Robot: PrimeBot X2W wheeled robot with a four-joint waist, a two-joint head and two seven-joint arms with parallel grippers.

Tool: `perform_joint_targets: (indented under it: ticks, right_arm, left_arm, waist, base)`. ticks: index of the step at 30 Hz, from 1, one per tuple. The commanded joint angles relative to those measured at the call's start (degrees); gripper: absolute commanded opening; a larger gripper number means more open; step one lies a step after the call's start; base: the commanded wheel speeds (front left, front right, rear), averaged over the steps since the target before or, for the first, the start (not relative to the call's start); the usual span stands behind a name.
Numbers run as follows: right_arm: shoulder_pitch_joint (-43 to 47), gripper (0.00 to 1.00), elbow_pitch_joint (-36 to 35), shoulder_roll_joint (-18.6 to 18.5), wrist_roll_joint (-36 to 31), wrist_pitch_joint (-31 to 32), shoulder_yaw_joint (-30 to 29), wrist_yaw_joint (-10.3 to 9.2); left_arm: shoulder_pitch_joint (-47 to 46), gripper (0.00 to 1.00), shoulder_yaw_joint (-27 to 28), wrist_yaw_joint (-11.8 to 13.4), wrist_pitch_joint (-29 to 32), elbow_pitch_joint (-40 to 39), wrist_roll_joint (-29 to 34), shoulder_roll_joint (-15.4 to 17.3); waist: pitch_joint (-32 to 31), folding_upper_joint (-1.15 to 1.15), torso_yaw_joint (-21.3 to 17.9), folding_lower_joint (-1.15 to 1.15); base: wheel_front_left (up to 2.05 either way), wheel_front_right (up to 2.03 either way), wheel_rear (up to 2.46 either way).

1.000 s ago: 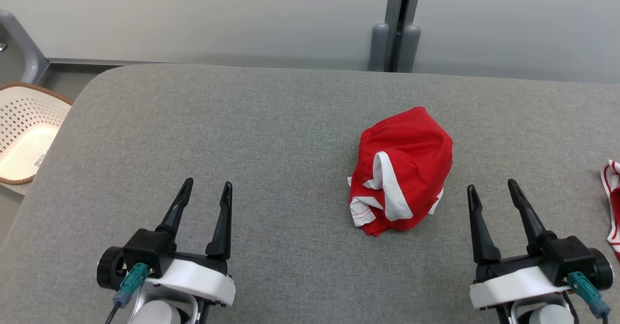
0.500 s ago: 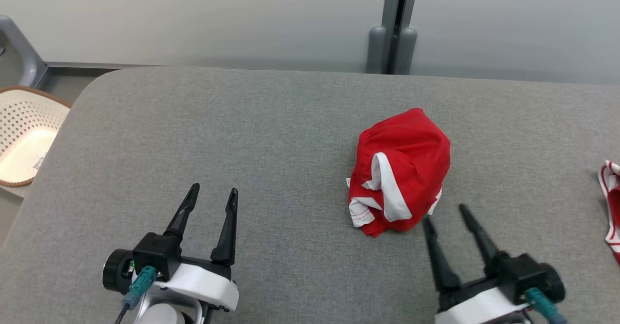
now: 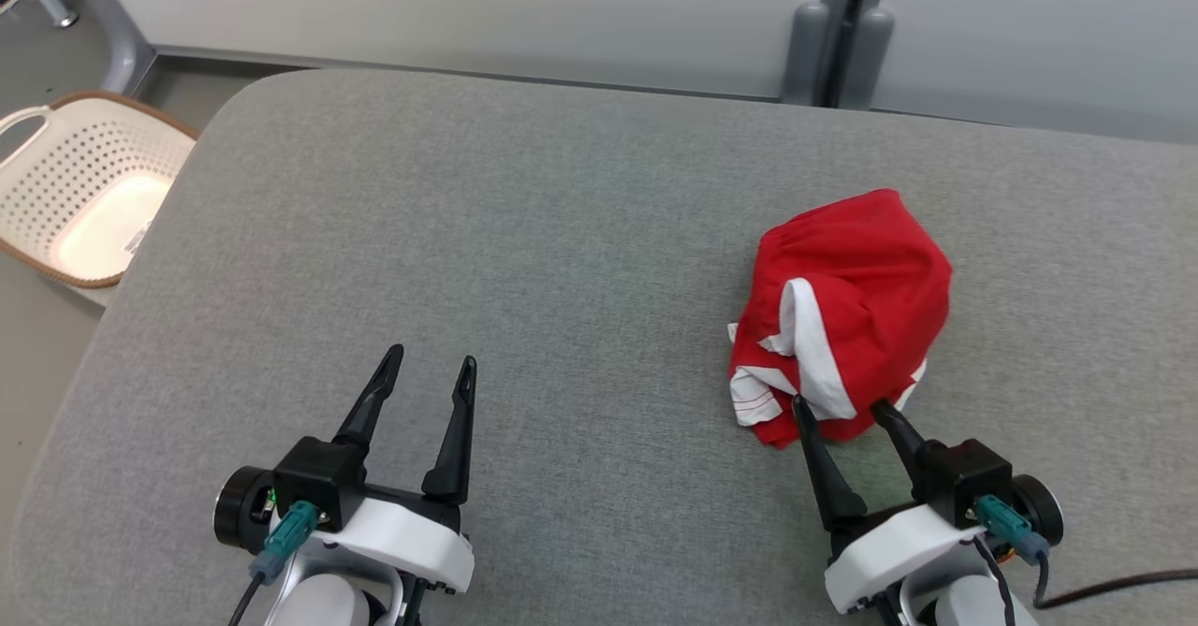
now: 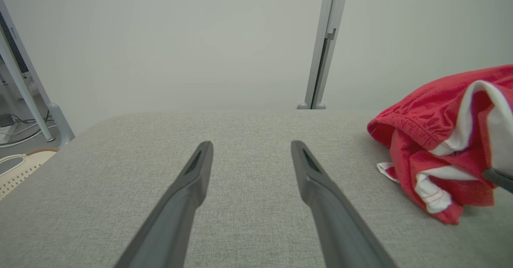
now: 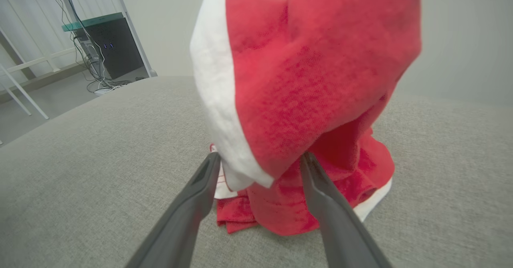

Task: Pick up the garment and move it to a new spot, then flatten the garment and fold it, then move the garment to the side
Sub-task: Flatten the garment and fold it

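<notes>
You are looking down on the grey table (image 3: pixel 562 233) from the head, low across it from the left wrist, and closely from the right wrist at the red garment (image 5: pixel 320 79) all are sharing.

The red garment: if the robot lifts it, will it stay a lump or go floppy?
Probably floppy: the garment lies crumpled in soft folds, so it would likely droop and unfold from the right gripper. It looks like thin cloth, so likely light. Pushed, it would probably bunch up on the grey table, not roll.
</notes>
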Motion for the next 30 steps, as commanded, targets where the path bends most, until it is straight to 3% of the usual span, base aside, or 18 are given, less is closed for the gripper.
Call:
perform_joint_targets:
  ticks: [1,6,7,8,17,20,25,30]
  right_arm:
    - [-1.72,1.00,1.43,-0.23,0.44,0.16,-0.05,-0.03]
    - [-4.56,1.00,4.60,-0.21,-0.08,-0.27,0.03,-0.03]
    - [-5.07,0.35,5.27,-0.25,-0.42,-0.39,-0.26,-0.03]
    - [-5.45,0.00,5.78,-0.25,-0.78,-0.44,-0.42,-0.03]
    - [-6.40,0.00,6.20,-0.42,-5.26,-1.43,-6.14,-0.03]
    - [-7.01,0.00,4.51,-3.04,-8.41,-0.86,-6.74,-0.03]
    - [-10.18,0.00,-0.20,-9.78,-14.24,1.68,-2.11,-0.04]
    - [-16.65,0.00,-4.87,-13.71,-15.47,4.27,3.71,-0.03]
  left_arm:
    - [-0.94,1.00,-0.10,0.02,-0.08,0.22,0.17,0.11]
    - [-1.42,1.00,-1.01,0.49,-0.08,0.09,-0.96,0.08]
    - [-1.40,1.00,-1.22,0.52,-0.08,0.10,-1.06,0.07]
    - [-1.33,1.00,-1.39,0.68,-0.08,0.13,-1.22,0.06]
    - [-0.04,1.00,-0.77,1.02,-0.08,0.48,-1.15,0.06]
    - [0.68,1.00,-0.84,1.05,-0.08,0.50,-1.34,0.07]
    - [1.57,1.00,-1.18,1.29,-0.08,0.67,-1.73,0.09]
    - [3.09,1.00,-1.63,1.64,-0.08,0.68,-2.70,0.08]
  waist:
    - [1.11,0.00,1.47,0.00]
    - [1.90,0.00,2.97,0.00]
    - [1.90,0.00,3.18,0.00]
    - [1.80,0.00,3.33,0.00]
    - [-1.48,0.00,1.48,0.00]
    - [-3.07,0.00,0.19,0.00]
    - [-5.63,0.00,-1.89,0.00]
    - [-7.87,0.00,-3.65,0.00]
  base:
    - [0.00,0.00,0.00]
    - [0.00,0.00,0.00]
    - [0.00,0.00,0.00]
    - [0.00,0.00,0.00]
    - [0.00,0.00,0.00]
    - [0.00,0.00,0.00]
    - [0.00,0.00,0.00]
    - [0.00,0.00,0.00]
